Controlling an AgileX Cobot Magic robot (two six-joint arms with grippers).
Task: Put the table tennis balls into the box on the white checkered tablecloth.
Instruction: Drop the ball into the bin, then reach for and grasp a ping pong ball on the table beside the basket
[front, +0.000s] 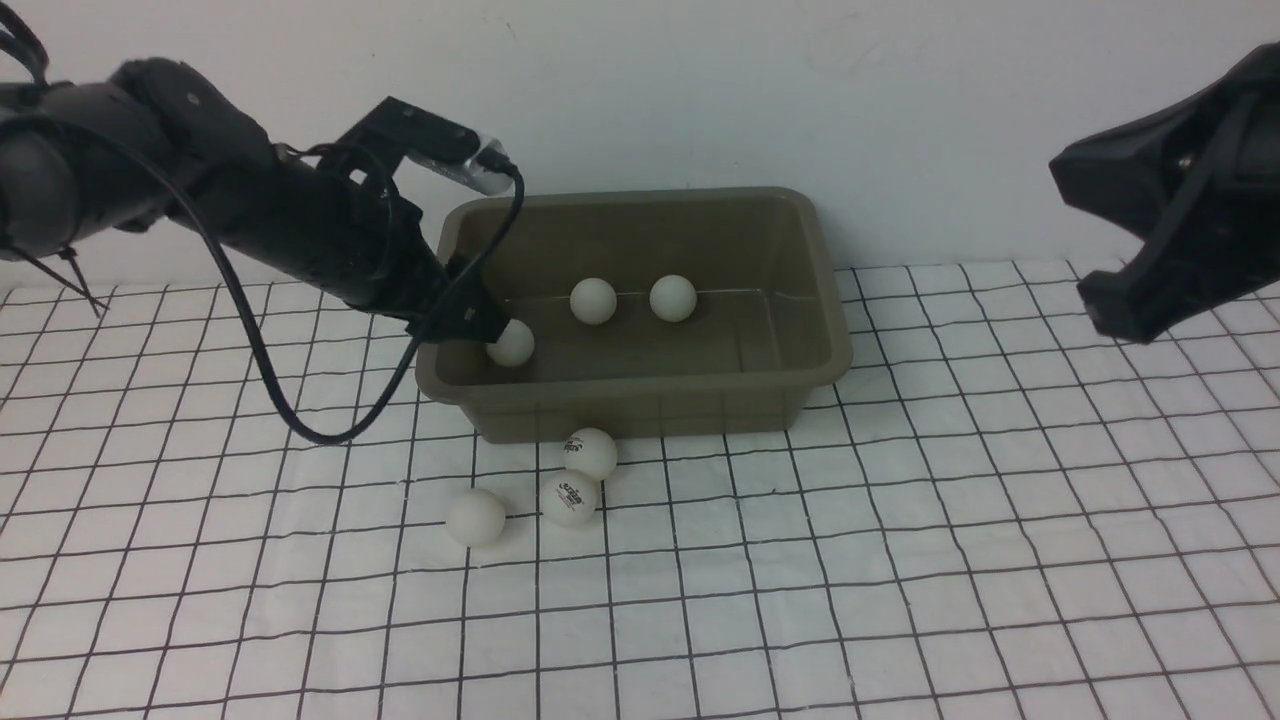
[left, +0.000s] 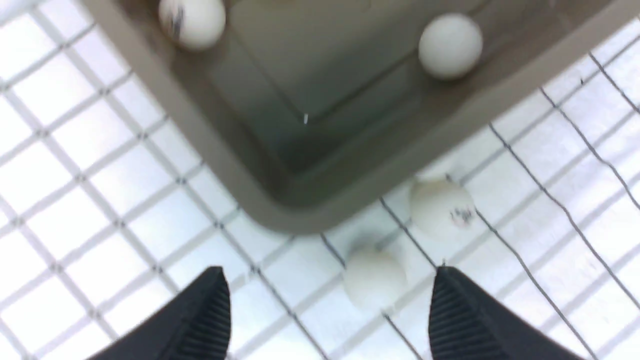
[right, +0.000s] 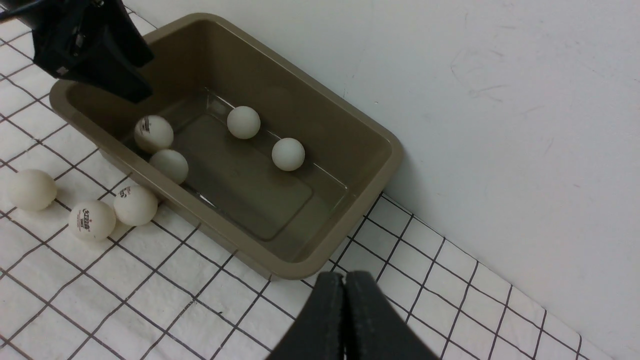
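Four balls (front: 593, 300) seemingly in box (front: 700, 235), three balls (front: 570, 498) before it

Under the left claw (left: 330, 272), the box (front: 640, 400) looks like smooth plastic with a faint sheen; the balls (front: 592, 300) are matt; the tablecloth (front: 900, 550) is thin, slightly wrinkled cloth; the claw's pads (left: 210, 320) are ribbed.

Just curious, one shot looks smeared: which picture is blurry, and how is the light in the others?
Left wrist view: smeared throughout, the olive-brown plastic box and small white balls soft-edged, likely motion blur. Right wrist view: sharp, printed logos readable, box floor faintly glossy. Front view: clear, even light, soft shadows under the balls on the white checkered tablecloth.
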